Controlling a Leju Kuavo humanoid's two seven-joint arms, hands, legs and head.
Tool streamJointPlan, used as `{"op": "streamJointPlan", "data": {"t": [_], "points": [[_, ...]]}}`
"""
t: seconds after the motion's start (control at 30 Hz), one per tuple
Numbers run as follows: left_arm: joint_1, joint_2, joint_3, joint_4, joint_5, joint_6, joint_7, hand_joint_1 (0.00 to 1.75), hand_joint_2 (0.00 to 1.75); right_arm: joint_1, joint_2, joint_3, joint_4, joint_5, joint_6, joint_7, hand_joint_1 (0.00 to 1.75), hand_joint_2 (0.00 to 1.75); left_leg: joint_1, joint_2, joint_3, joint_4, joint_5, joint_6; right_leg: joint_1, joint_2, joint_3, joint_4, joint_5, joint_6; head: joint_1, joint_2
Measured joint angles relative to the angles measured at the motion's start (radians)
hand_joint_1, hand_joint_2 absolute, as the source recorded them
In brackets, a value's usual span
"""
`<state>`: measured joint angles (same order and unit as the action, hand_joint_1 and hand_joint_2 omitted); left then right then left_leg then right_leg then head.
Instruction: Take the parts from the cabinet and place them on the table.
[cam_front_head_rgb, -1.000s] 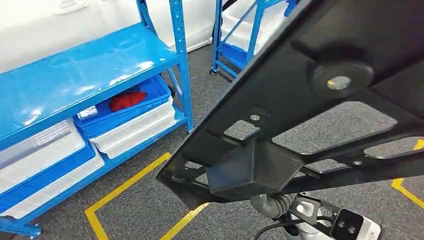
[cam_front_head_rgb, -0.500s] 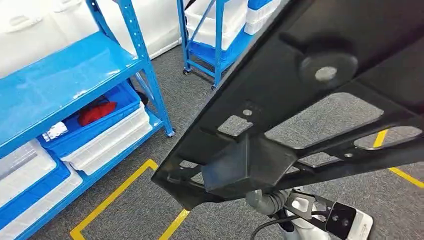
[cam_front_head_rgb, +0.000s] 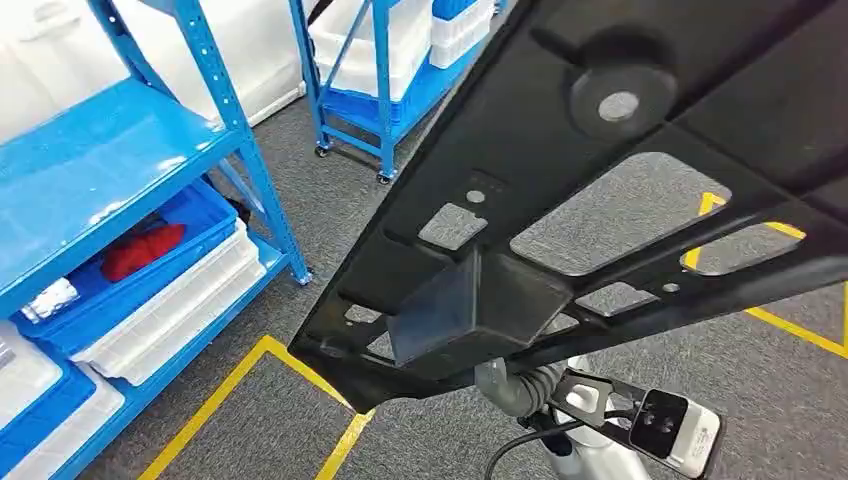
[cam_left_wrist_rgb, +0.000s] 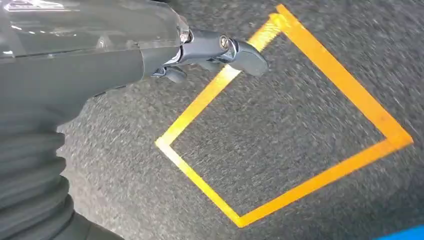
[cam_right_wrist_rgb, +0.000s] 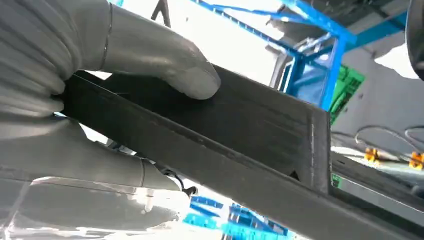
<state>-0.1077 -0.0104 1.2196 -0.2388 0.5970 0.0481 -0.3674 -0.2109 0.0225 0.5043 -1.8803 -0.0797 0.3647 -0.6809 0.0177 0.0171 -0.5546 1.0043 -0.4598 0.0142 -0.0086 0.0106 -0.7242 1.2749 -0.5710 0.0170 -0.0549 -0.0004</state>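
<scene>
Right hand (cam_right_wrist_rgb: 85, 100) is gripping a big black plastic panel (cam_front_head_rgb: 600, 210), thumb (cam_right_wrist_rgb: 165, 65) pressing on its edge; the panel is being held up close under the head camera, tilted, above grey carpet (cam_front_head_rgb: 400, 440) with yellow tape lines (cam_front_head_rgb: 225, 385); left hand (cam_left_wrist_rgb: 200, 52) is hanging over the floor, holding nothing, fingers loosely extended; blue shelving (cam_front_head_rgb: 110, 150) with bins is standing to the left.
</scene>
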Motion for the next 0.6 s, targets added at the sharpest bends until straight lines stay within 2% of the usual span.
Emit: {"op": "streamJointPlan", "data": {"t": [0.03,0.07,0.1,0.13,0.17,0.2,0.23,0.27,0.33,0.37,0.4,0.43,0.47,0.5,0.53,0.57,0.6], "points": [[0.000,0.003,0.000,-0.001,0.000,-0.002,0.000,0.00,1.75,0.000,0.000,0.000,0.005,0.000,-0.001,0.000,1.75,1.75,0.000,0.015,-0.001,0.000,-0.001,0.001,-0.003,-0.001,-0.030,0.060,-0.014,0.003,0.000,0.000],[-0.001,0.005,0.000,-0.001,0.000,-0.004,0.000,0.00,1.75,0.000,0.000,0.000,0.011,-0.001,-0.003,0.000,1.75,1.75,0.000,0.027,0.000,0.000,-0.002,0.000,-0.006,-0.002,-0.031,0.062,0.001,0.004,0.000,0.000],[-0.003,0.005,0.000,-0.001,0.000,-0.006,0.000,0.00,1.75,0.000,0.000,0.000,0.015,-0.001,-0.004,0.000,1.75,1.75,0.000,0.036,0.001,0.001,-0.003,-0.002,-0.007,-0.006,-0.009,0.018,0.032,0.005,0.000,0.000],[-0.005,0.005,0.000,-0.001,0.000,-0.008,0.001,0.00,1.75,-0.002,0.000,0.000,0.019,-0.001,-0.005,0.000,1.75,1.75,0.000,0.046,0.004,0.001,-0.004,-0.004,-0.007,-0.014,0.032,-0.060,0.073,0.003,0.000,0.000],[-0.005,0.005,0.000,-0.001,0.000,-0.011,0.003,0.00,1.75,-0.007,0.000,0.000,0.025,0.006,-0.007,0.000,1.75,1.75,0.000,0.053,0.007,0.001,-0.006,-0.007,-0.006,-0.034,0.083,-0.152,0.111,-0.001,0.000,0.000],[-0.006,0.005,0.000,-0.001,0.000,-0.016,0.004,0.00,1.75,-0.017,0.000,0.000,0.034,0.019,-0.011,0.001,1.75,1.75,-0.002,0.063,0.011,0.001,-0.009,-0.011,-0.002,-0.075,0.127,-0.230,0.128,-0.008,0.000,0.000],[-0.005,0.005,0.000,-0.001,0.000,-0.022,0.006,0.00,1.75,-0.028,0.000,0.000,0.044,0.031,-0.014,0.001,1.75,1.75,-0.010,0.069,0.010,0.005,-0.014,-0.019,0.012,-0.089,0.131,-0.251,0.117,-0.017,0.000,0.000],[-0.006,0.005,0.000,-0.001,0.000,-0.026,0.006,0.00,1.75,-0.034,0.000,0.000,0.053,0.039,-0.018,0.002,1.75,1.75,-0.010,0.078,0.011,0.002,-0.013,-0.023,0.011,-0.073,0.127,-0.250,0.120,-0.022,0.000,0.000],[-0.009,0.002,0.000,-0.001,0.000,-0.029,0.007,0.00,1.75,-0.035,-0.001,0.000,0.064,0.045,-0.024,0.002,1.75,1.75,-0.009,0.098,0.016,-0.002,-0.014,-0.033,0.016,-0.054,0.123,-0.251,0.121,-0.030,0.000,0.000],[-0.011,0.002,0.000,-0.001,0.000,-0.029,0.007,0.00,1.75,-0.037,-0.001,0.000,0.068,0.046,-0.024,0.002,1.75,1.75,-0.008,0.104,0.018,-0.001,-0.019,-0.040,0.010,-0.042,0.127,-0.261,0.127,-0.038,0.000,0.000],[-0.014,0.003,0.000,-0.001,0.000,-0.029,0.007,0.00,1.75,-0.039,-0.001,0.001,0.072,0.047,-0.024,0.002,1.75,1.75,-0.001,0.062,0.013,0.017,-0.034,-0.045,0.005,-0.034,0.130,-0.267,0.132,-0.043,0.000,0.000],[-0.012,0.002,0.000,-0.001,0.000,-0.030,0.007,0.00,1.75,-0.048,0.000,0.001,0.077,0.047,-0.025,0.002,1.75,1.75,0.000,0.021,-0.013,0.071,-0.071,-0.046,0.003,-0.026,0.130,-0.268,0.133,-0.049,0.000,0.000],[-0.010,0.003,0.000,-0.001,0.000,-0.032,0.007,0.00,1.75,-0.051,0.000,0.003,0.081,0.050,-0.028,0.003,1.75,1.75,0.000,0.002,-0.049,0.152,-0.113,-0.048,0.003,-0.014,0.129,-0.268,0.134,-0.052,0.000,0.000],[-0.006,0.003,0.000,-0.001,0.000,-0.037,0.007,0.00,1.75,-0.052,0.000,0.004,0.086,0.063,-0.035,0.005,1.75,1.75,0.000,-0.007,-0.090,0.238,-0.148,-0.050,0.004,-0.001,0.129,-0.267,0.134,-0.053,0.000,0.000],[-0.003,0.003,0.000,-0.001,0.000,-0.040,0.007,0.00,1.75,-0.052,-0.001,0.005,0.090,0.075,-0.044,0.005,1.75,1.75,0.000,-0.008,-0.122,0.301,-0.164,-0.052,0.004,0.012,0.129,-0.266,0.134,-0.053,0.000,0.000],[-0.002,0.002,0.000,-0.001,0.000,-0.042,0.007,0.00,1.75,-0.052,-0.002,0.005,0.094,0.084,-0.048,0.005,1.75,1.75,0.001,-0.008,-0.136,0.321,-0.156,-0.053,0.004,0.025,0.129,-0.265,0.134,-0.053,0.000,0.000],[-0.004,0.000,-0.002,-0.001,0.000,-0.043,0.008,0.00,1.75,-0.052,-0.004,0.005,0.096,0.088,-0.050,0.004,1.75,1.75,0.002,-0.009,-0.128,0.292,-0.125,-0.053,0.004,0.038,0.130,-0.263,0.133,-0.052,0.000,0.000]]}}
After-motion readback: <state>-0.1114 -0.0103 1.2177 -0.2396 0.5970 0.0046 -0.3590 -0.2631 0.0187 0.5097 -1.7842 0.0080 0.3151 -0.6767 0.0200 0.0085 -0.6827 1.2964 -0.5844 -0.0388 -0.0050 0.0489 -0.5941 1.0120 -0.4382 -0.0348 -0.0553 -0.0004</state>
